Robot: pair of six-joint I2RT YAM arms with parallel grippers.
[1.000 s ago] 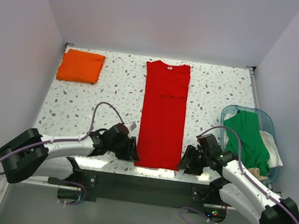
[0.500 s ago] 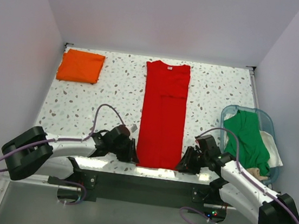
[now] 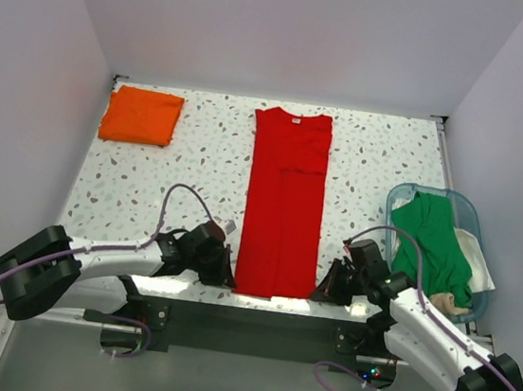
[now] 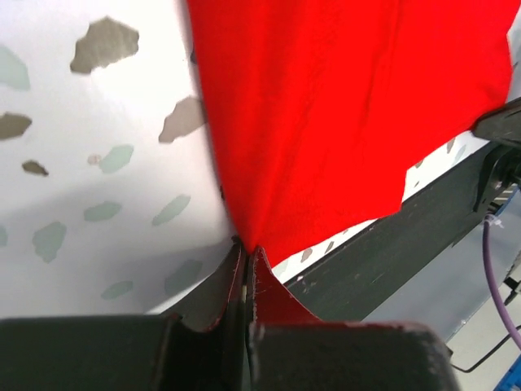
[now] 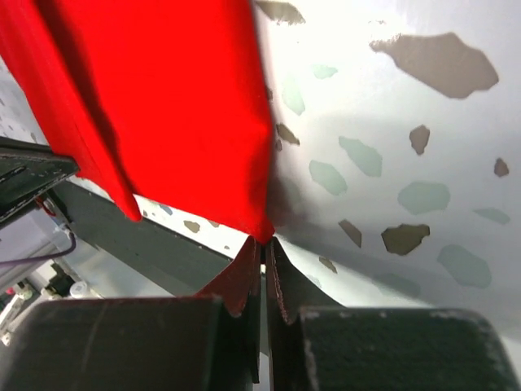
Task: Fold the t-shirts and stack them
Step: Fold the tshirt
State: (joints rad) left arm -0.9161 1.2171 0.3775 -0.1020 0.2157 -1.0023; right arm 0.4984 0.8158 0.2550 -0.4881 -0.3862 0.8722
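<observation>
Pinched thinly at near corners of red t-shirt (image 3: 284, 208) by left gripper (image 4: 244, 246) and right gripper (image 5: 262, 241); liable to slip or skew under uneven lifting.

The speckled table (image 3: 198, 164) bears a red t-shirt (image 3: 284, 208) stretched down its middle. A folded orange t-shirt (image 3: 141, 115) lies far left, a teal tub (image 3: 401, 197) at its right edge.

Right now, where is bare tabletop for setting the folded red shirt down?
Bare table between orange shirt and red shirt, nearer than the orange shirt, and between red shirt and tub. Crowded: near edge, where left tool and right tool pinch the hem.
</observation>
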